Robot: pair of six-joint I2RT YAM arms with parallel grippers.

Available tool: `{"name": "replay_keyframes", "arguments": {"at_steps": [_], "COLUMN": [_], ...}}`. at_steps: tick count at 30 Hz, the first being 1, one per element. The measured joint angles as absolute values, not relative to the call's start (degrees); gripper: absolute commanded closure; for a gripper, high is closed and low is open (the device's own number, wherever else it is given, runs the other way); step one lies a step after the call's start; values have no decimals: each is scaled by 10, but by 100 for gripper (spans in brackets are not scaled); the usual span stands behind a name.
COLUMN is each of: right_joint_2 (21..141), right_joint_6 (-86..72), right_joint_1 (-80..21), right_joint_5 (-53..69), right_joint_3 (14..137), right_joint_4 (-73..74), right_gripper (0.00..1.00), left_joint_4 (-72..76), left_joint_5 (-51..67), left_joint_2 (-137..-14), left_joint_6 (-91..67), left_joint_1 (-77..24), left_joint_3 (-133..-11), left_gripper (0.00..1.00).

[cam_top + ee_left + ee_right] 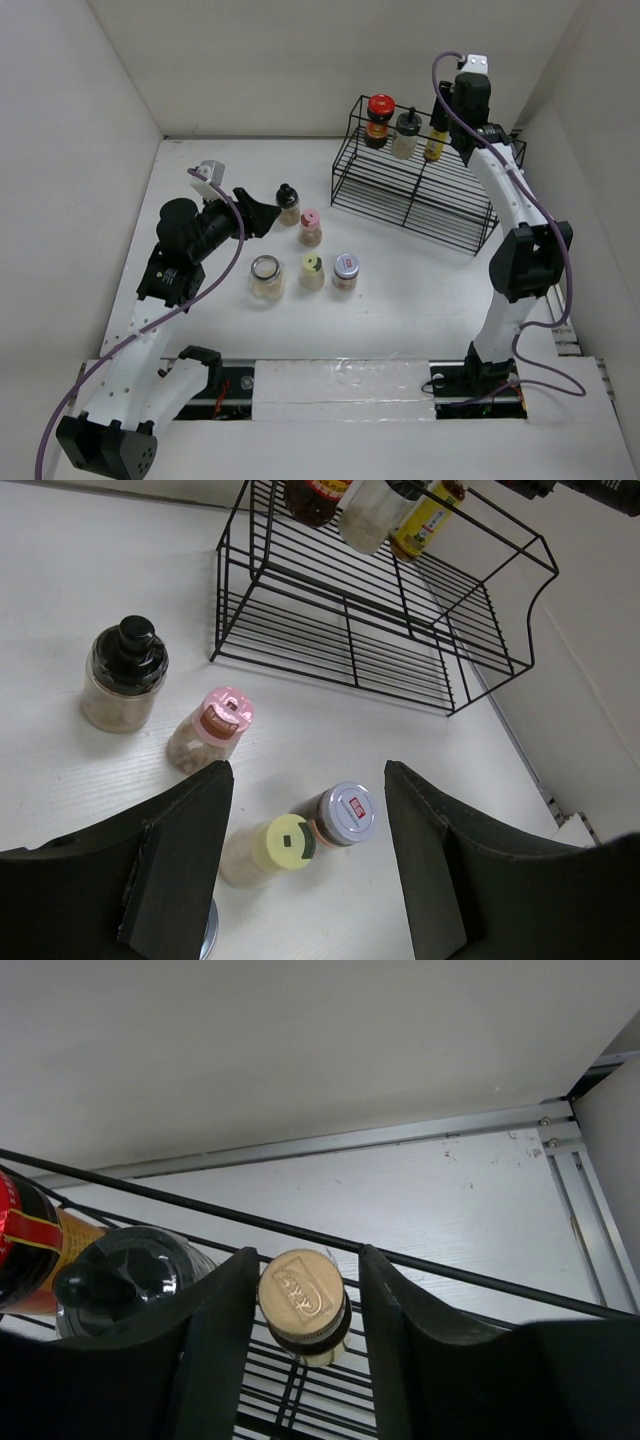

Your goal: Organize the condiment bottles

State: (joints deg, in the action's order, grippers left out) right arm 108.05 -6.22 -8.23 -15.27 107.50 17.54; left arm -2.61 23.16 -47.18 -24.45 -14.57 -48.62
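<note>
Condiment bottles (312,271) stand upright, caps up: three in the wire rack (440,205), five outside it.
Right gripper (307,1255) straddles the slim bottle (303,1295) on the rack's upper shelf, beside a black-capped bottle (125,1270) and a red-capped bottle (380,118); whether it clamps is unclear. Left gripper (305,780) hangs spread wide over the pink-capped bottle (212,730), yellow-capped bottle (265,848) and silver-capped bottle (340,815) left of the rack. White table (420,290), white walls (300,60).

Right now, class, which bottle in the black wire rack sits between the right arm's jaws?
The slim amber bottle with the gold cap, rightmost; the red-capped bottle and black-capped bottle stand outside.
</note>
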Motion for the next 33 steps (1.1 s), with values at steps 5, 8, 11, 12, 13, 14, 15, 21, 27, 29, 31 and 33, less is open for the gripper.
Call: {"name": "replay_keyframes", "arguments": {"at_steps": [5, 8, 11, 12, 13, 14, 15, 21, 27, 29, 31, 33], "right_joint_2": [1078, 1063, 1029, 1013, 995, 975, 955, 845, 913, 971, 1025, 1079], "right_joint_6": [-62, -62, -62, -62, -61, -60, -58, -54, -58, -59, -58, -57], "right_joint_1": [-85, -88, -95, -97, -101, -106, -111, -184, -305, -335, -357, -375], "right_joint_5": [-162, -163, -164, -163, -163, -161, -157, -23, 72, 91, 103, 110], "right_joint_3": [1075, 1075, 1074, 1072, 1070, 1067, 1061, 992, 952, 952, 953, 961], "right_joint_4": [176, 178, 178, 176, 175, 171, 164, 88, 29, 31, 33, 43], "right_gripper": [29, 20, 17, 17, 18, 23, 30, 76, 45, 41, 36, 33], "left_joint_4": [-26, -26, -26, -26, -26, -26, -26, -32, -40, -42, -43, -43], "left_joint_5": [232, 232, 231, 230, 229, 228, 224, 175, 85, 59, 38, 24], "left_joint_2": [-472, -472, -471, -471, -470, -469, -467, -423, -355, -341, -329, -325], "left_joint_6": [-244, -244, -244, -244, -244, -244, -244, -245, -256, -260, -262, -264], "left_joint_1": [-146, -146, -146, -146, -145, -145, -145, -145, -145, -145, -145, -145], "left_joint_3": [-486, -486, -486, -486, -486, -486, -486, -486, -486, -486, -486, -486], "left_gripper": [42, 42, 42, 42, 42, 42, 42, 45, 47, 47, 47, 47]}}
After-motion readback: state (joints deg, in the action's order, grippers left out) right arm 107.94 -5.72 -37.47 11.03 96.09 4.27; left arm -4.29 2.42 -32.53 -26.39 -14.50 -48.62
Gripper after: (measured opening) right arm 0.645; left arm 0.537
